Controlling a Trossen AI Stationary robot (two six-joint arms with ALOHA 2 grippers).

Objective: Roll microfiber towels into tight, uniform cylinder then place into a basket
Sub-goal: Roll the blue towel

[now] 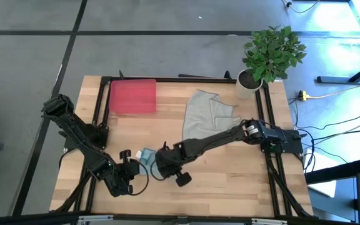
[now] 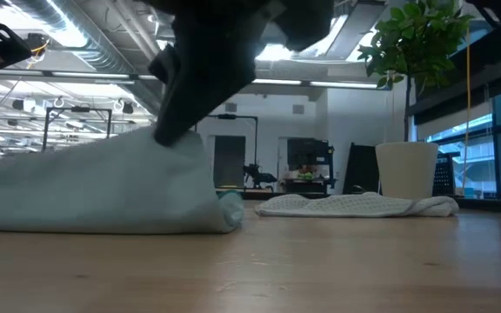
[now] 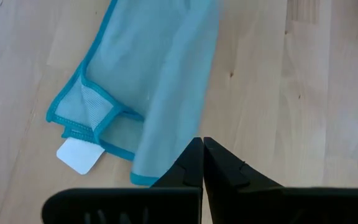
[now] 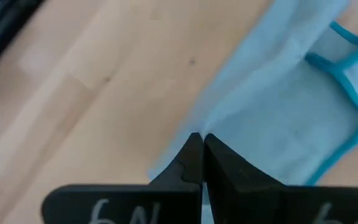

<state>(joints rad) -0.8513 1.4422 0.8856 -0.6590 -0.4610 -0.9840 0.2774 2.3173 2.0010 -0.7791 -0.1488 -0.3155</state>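
The pale blue towel (image 1: 147, 156) lies near the table's front, folded into a long band (image 3: 160, 81) with a white label (image 3: 78, 155) at one corner. My right gripper (image 4: 201, 140) is shut on it from the right. My left gripper (image 3: 202, 144) stands shut at the band's other end (image 1: 137, 164). The grey towel (image 1: 208, 112) lies crumpled on the table toward the far right. The red basket (image 1: 132, 95) stands at the far left with nothing in it. My right gripper pinches a fold at the blue towel's long edge (image 4: 211, 118) between its two fingers, slanting down from the right. The cloth rises to a peak at the fingers (image 2: 168, 135), and the rest lies on the table. My left gripper's shut fingers (image 3: 185, 163) stand at the edge of the band's end (image 3: 146, 175); I cannot tell whether they touch it.
A white pot with a green plant (image 1: 247, 81) stands at the table's far right corner. A black frame (image 1: 99, 112) runs along the table's left, far and right sides. Bare wood shows at the front right (image 1: 242, 181).
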